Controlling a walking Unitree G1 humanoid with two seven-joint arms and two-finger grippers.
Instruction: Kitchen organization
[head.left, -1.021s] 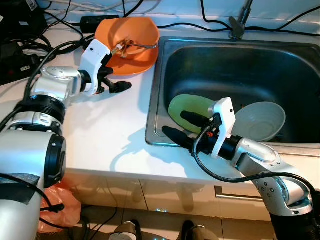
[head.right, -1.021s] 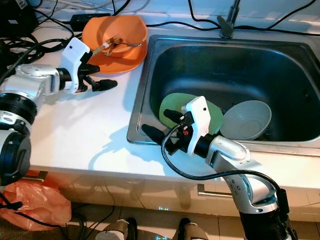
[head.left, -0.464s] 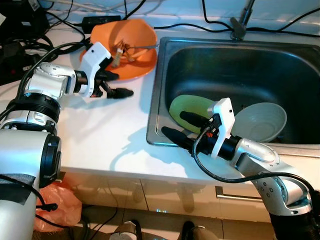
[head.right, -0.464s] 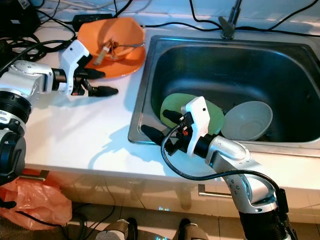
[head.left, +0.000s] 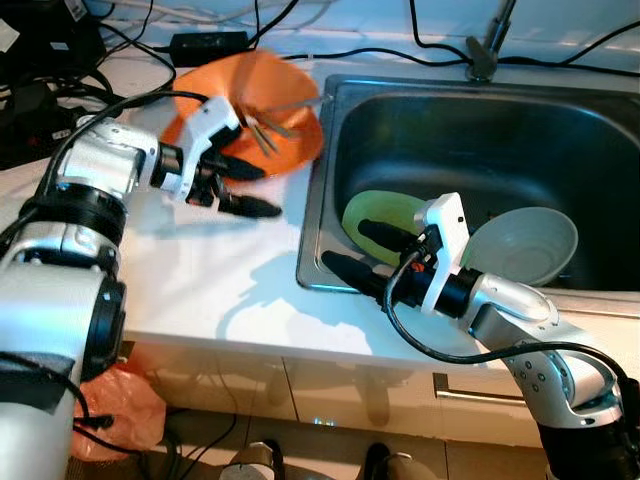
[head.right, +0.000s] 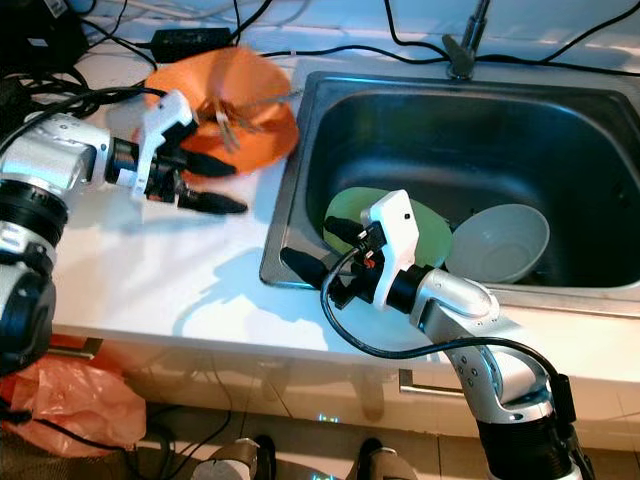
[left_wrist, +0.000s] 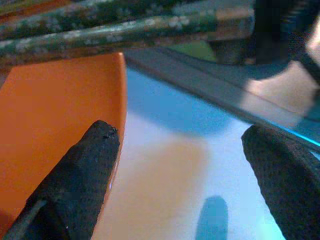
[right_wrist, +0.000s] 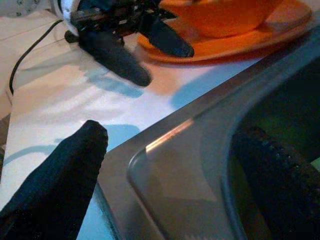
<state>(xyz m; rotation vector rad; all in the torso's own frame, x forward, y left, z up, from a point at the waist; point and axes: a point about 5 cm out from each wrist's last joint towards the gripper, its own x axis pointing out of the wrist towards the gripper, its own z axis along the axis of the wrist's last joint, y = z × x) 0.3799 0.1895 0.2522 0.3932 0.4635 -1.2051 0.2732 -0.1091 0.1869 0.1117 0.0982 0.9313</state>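
Note:
An orange plate (head.left: 250, 110) carrying an orange bowl, chopsticks (left_wrist: 125, 30) and a metal utensil sits tilted and blurred on the white counter by the sink's left rim (head.left: 312, 200). My left gripper (head.left: 245, 187) is open at the plate's near edge. One finger (left_wrist: 80, 175) lies against the orange plate (left_wrist: 55, 110), the other is off it over the counter. My right gripper (head.left: 367, 252) is open above the sink's front left corner (right_wrist: 165, 145). In the sink lie a green plate (head.left: 385, 212) and a grey bowl (head.left: 525, 245).
A faucet (head.left: 485, 45) stands behind the sink. Black cables and a power brick (head.left: 210, 42) crowd the counter's back left. An orange plastic bag (head.left: 120, 410) lies on the floor below the cabinet front. Bare white counter (head.left: 200, 270) stretches left of the sink.
The left gripper has moved toward the counter's front edge, and the orange plate with its bowl has shifted that way and tilted. The right arm has held still.

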